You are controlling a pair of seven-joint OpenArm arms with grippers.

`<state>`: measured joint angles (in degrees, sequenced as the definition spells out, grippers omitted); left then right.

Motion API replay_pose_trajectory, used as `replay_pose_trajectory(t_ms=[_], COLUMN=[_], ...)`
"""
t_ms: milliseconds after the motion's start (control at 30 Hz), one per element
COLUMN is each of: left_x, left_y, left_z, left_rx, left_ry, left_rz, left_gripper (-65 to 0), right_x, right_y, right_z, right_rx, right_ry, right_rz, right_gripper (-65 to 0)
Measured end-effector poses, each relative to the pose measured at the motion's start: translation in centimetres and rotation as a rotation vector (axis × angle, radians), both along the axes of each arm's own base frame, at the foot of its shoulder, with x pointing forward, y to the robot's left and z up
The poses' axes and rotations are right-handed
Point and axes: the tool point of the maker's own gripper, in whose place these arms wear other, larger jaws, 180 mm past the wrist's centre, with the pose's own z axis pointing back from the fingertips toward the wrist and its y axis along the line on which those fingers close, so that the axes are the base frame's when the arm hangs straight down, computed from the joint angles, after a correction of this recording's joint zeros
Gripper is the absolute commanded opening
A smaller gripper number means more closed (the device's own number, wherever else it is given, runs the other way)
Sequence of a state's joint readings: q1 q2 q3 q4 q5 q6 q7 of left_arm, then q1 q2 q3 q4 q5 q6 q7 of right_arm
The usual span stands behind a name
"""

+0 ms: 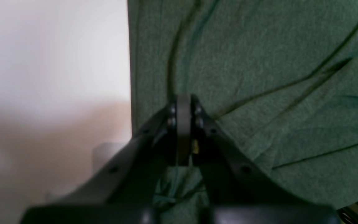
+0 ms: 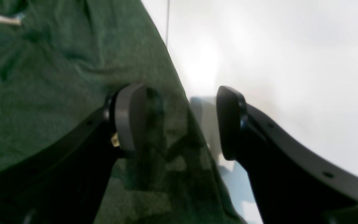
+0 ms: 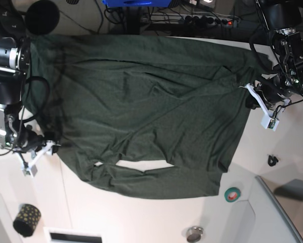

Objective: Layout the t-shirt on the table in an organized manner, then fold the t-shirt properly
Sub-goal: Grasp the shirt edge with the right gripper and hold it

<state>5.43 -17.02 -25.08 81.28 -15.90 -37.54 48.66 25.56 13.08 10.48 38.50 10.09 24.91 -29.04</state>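
We see the t-shirt spread across the tabletop, covering most of its middle. In the base view the right gripper sits at the shirt's left edge, the left gripper at its right edge. A tape roll lies off the shirt's lower right corner; a cylinder stands lower left.

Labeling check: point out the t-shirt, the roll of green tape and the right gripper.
t-shirt (image 3: 141,106), base view, middle of body.
green tape (image 3: 232,194), base view, on its ring.
right gripper (image 2: 179,119), right wrist view, between the open fingertips.
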Motion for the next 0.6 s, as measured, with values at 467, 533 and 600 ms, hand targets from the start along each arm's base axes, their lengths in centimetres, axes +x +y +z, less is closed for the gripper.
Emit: replay_pose_trajectory(t_ms=[467, 533, 600], left_x=[-0.5, -0.6, -0.5], left_y=[0.0, 0.0, 0.0], left_z=[-0.3, -0.4, -0.3], left_rx=[0.0, -0.001, -0.001], left_ry=[0.01, 0.013, 0.011], left_rz=[0.0, 0.0, 0.0], left_gripper=[-65.0, -65.0, -65.0], right_x=[-1.4, -1.2, -1.3], right_y=[0.3, 0.4, 0.4], right_z=[-1.8, -2.0, -2.1], right_rx=[0.028, 0.038, 0.038], right_ry=[0.032, 0.018, 0.023], right_rz=[-0.017, -0.027, -0.029], right_gripper=[-31.1, -34.8, -47.7])
